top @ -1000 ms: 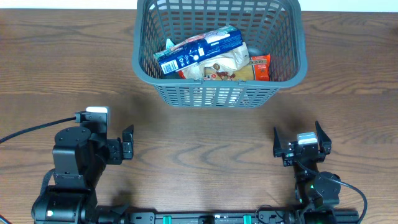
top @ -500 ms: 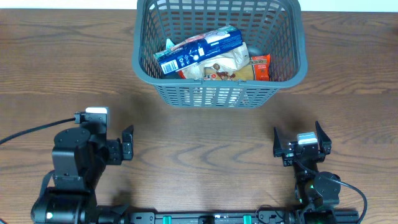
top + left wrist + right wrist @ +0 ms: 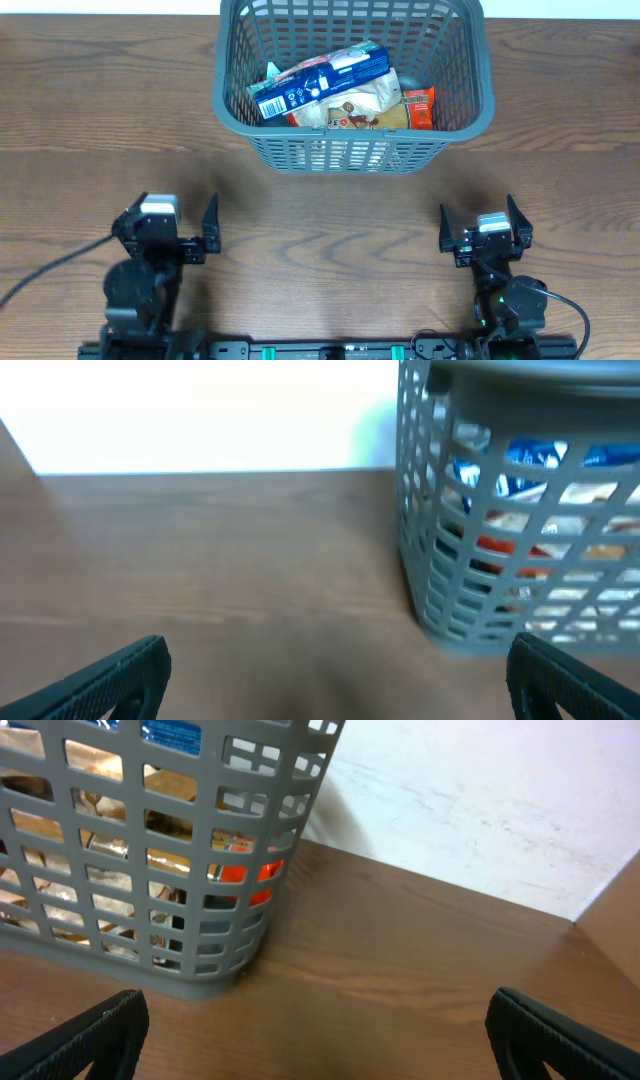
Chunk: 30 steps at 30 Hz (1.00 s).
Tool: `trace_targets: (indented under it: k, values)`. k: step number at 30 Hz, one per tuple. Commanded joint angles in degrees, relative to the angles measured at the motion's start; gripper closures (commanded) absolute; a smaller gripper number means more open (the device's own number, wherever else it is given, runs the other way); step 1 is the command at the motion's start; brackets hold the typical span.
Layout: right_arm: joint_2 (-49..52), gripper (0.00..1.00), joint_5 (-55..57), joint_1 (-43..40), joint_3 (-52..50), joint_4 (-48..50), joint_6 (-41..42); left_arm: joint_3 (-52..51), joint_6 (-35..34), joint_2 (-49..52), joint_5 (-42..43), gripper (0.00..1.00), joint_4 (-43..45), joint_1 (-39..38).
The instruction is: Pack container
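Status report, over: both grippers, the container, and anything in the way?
Left gripper open, empty. Right gripper open, empty. Container upright at the far side, food packets inside. Nothing seen in the way.

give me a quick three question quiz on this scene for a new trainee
1. True or false: the left gripper and the right gripper both stand open, holding nothing.
2. The red packet lies: A) in the left gripper B) inside the container, on the right arm's side C) in the right gripper
3. What colour is the top packet of the pile?
Key: 1 true; 2 B; 3 blue
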Motion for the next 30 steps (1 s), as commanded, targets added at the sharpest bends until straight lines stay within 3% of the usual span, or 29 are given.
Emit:
trace_targets:
  k: [1,5,9,12,23,30]
  values:
    - [-0.61,0.01,0.37,0.35,-0.39,0.02,0.74,-5.53,0.81,-4.46,-0.31,0.01,5.68,-0.17]
    - [-0.61,0.01,0.37,0.35,-0.39,0.02,0.74,-13.14,2.14,-8.13,-0.33,0.01,17.90,-0.17]
    - [-0.61,0.01,0.37,0.35,-0.39,0.02,0.74,-17.05,4.46,-10.23,-0.52,0.01,23.82,-0.17]
    - [-0.61,0.01,0.37,0.35,-0.39,0.02,0.74,-18.80,6.45,-11.41,-0.52,0.01,23.74,-0.17]
    - [-0.61,0.01,0.37,0.35,-0.39,0.02,0.74,-18.71,8.24,-13.31,-0.90,0.01,8.59,-0.20]
    - [-0.61,0.01,0.37,0.35,-0.39,0.02,0.74,-18.71,8.07,-13.31,-6.16,0.01,8.98,-0.17]
